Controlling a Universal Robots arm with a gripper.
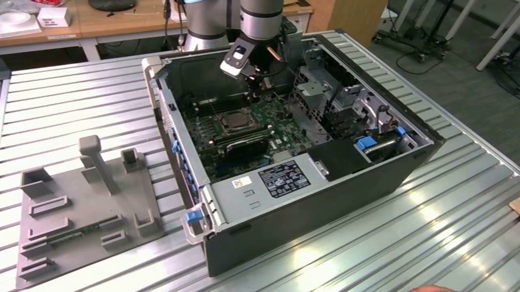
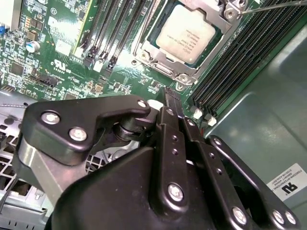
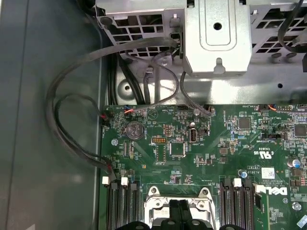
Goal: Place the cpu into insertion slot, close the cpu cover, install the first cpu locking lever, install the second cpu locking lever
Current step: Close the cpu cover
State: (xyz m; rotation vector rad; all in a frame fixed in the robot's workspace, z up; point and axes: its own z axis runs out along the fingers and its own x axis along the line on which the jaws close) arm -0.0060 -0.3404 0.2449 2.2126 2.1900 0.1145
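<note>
Already in the insertion slot [image 2: 169,71]: pale, silvery-tan square cpu [image 2: 186,34].

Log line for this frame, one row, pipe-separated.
gripper jaws shut, empty, above motherboard | cpu seated | cpu cover down around cpu

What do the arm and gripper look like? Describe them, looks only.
The arm is a silver-grey round tube. At its wrist sits a small white-and-black box beside a copper-coloured part. The gripper is matt black: flat linkage bars pinned with silvery screw heads, narrowing to two slim fingers.
</note>
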